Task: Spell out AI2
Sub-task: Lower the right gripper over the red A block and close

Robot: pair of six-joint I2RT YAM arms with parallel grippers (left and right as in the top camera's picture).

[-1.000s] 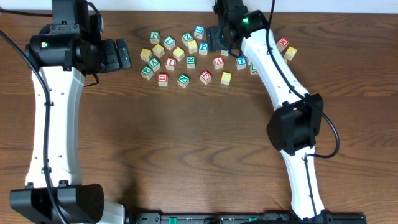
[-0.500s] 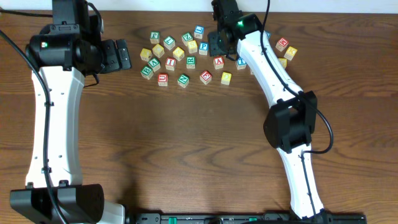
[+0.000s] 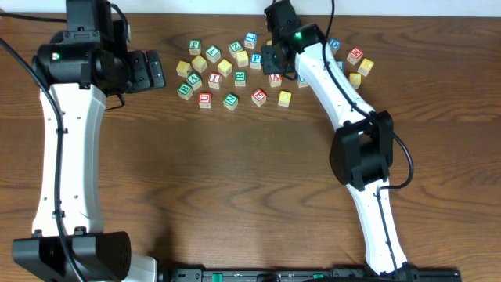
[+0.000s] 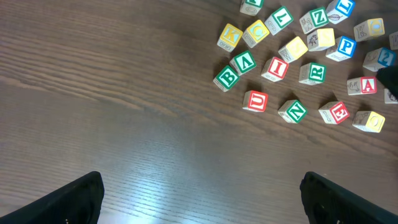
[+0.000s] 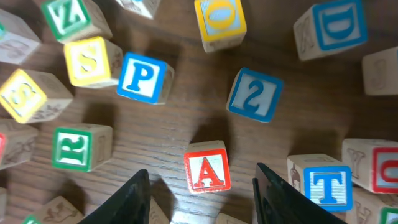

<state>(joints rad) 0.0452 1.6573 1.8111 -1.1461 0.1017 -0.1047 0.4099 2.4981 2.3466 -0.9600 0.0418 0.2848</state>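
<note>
Right wrist: right gripper (image 5: 201,171) is partly open, empty, one finger either side of red A block (image 5: 207,167). Recommend lowering centred on it, since blue T block (image 5: 328,185) sits near.

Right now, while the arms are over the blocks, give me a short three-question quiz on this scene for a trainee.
1. True or false: the left claw is shut on a block.
2. Multiple choice: the letter on the I block is A) red, B) green, C) blue.
3. Short answer: which block does the open right claw straddle?
Key: 1 false, it is open and holds nothing; 2 A; 3 the red A block.
</note>
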